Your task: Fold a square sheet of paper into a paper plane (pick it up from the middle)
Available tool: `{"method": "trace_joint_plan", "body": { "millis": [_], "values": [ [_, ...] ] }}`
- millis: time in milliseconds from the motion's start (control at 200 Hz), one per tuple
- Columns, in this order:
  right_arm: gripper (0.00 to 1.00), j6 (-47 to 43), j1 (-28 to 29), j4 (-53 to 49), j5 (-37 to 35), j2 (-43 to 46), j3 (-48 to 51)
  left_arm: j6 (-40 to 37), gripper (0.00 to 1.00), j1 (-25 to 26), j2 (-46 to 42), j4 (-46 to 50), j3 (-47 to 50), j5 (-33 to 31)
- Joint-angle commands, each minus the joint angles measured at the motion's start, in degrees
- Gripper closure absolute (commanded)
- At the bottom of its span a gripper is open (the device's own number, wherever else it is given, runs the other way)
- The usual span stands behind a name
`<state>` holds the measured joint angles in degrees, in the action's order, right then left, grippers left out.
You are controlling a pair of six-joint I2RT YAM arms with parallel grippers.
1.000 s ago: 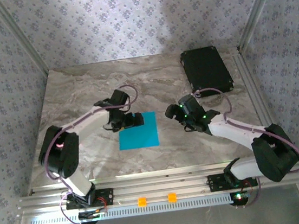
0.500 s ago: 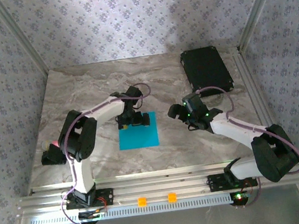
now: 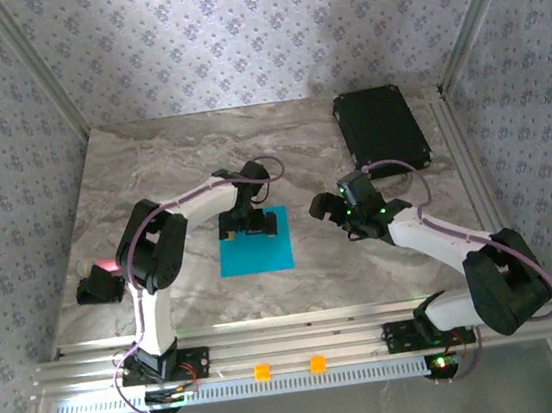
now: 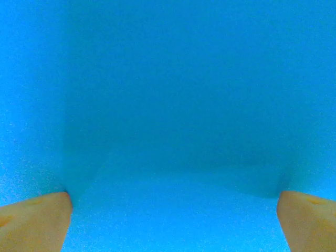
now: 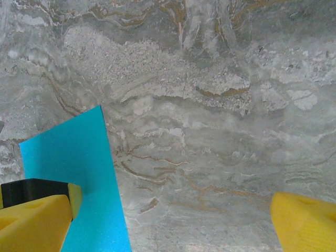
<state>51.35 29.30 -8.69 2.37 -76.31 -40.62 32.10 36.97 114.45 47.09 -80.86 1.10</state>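
**Left fingers.** The left gripper (image 4: 173, 223) has its fingers (image 4: 32, 221) spread wide, one tip in each lower corner of the left wrist view. Nothing is pinched between them. They sit directly over the sheet (image 4: 168, 105), and soft shadows fall beside each tip. Whether the tips touch the paper cannot be told. The tips are yellow-orange, matte and blunt.

**Right fingers.** The right gripper (image 5: 169, 220) is likewise spread, its yellow fingers (image 5: 307, 220) wide apart and holding nothing. Below them lies bare table (image 5: 210, 105), with the sheet's (image 5: 73, 152) right edge and far corner just inside the left-hand finger.

**Task item.** From the top camera, the sheet (image 3: 256, 251) lies flat on the table (image 3: 151, 171), near the middle and towards the near side. It is thin, bright cyan-blue, square and unfolded, with straight edges. The left gripper (image 3: 249, 227) stands over its far edge. The right gripper (image 3: 328, 206) is near its right side, apart from it.

**Surroundings.**
- The black case (image 3: 381, 130) is rectangular and matte. It lies at the far right corner, well apart from the sheet and from the left gripper.
- The table top is grey-beige marble pattern with brown veins and a grainy patch.
- Nothing lies between either gripper and the sheet.
- The walls (image 3: 234, 30) carry pale patterned wallpaper, with metal posts at the corners.
- A ribbed metal rail (image 3: 373, 341) runs along the near edge, with two small orange tabs (image 3: 262, 371) on it.
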Motion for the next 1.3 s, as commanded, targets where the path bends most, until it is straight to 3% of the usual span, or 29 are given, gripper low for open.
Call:
{"method": "trace_joint_plan", "body": {
  "millis": [0,979,1294],
  "values": [
    [0.01,-0.7,-0.4,-2.0,1.6,-1.2,-0.3,1.8,0.00,0.8,0.6,2.2,-1.5,-1.6],
    [0.01,-0.5,-0.4,-4.1,2.2,-0.5,0.0,3.6,0.06,2.7,4.6,-1.8,4.1,-0.8],
    [0.01,0.4,-0.3,-4.7,1.3,0.9,0.5,3.2,0.26,3.5,-0.8,-4.3,4.6,-1.4]
  ]
}}
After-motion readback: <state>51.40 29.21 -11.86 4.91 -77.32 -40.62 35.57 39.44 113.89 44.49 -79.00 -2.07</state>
